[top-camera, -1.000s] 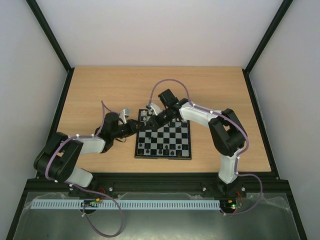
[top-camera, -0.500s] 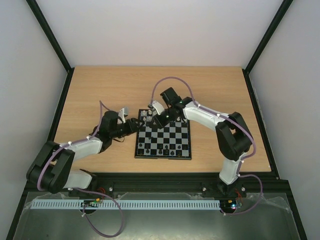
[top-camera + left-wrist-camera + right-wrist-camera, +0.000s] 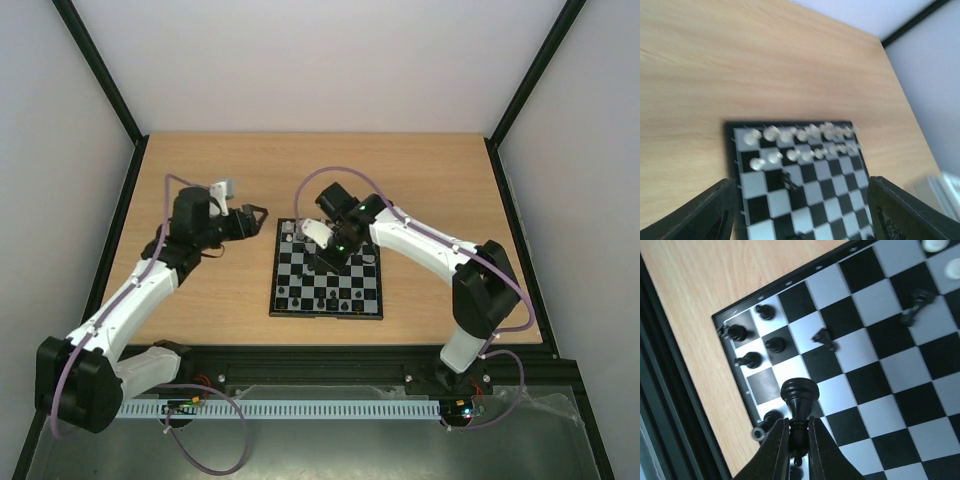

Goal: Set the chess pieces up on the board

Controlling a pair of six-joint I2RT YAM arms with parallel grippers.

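Light wooden tabletop, white enclosure walls, black corner posts, white slotted strip at front

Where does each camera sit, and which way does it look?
Top external: high at the near side; looks down on table, board, left arm, right arm.
Left wrist: looks slantwise across the board at the white pieces; open left gripper at the bottom.
Right wrist: looks down on a board corner; right gripper shut on a black piece.
All share the board.
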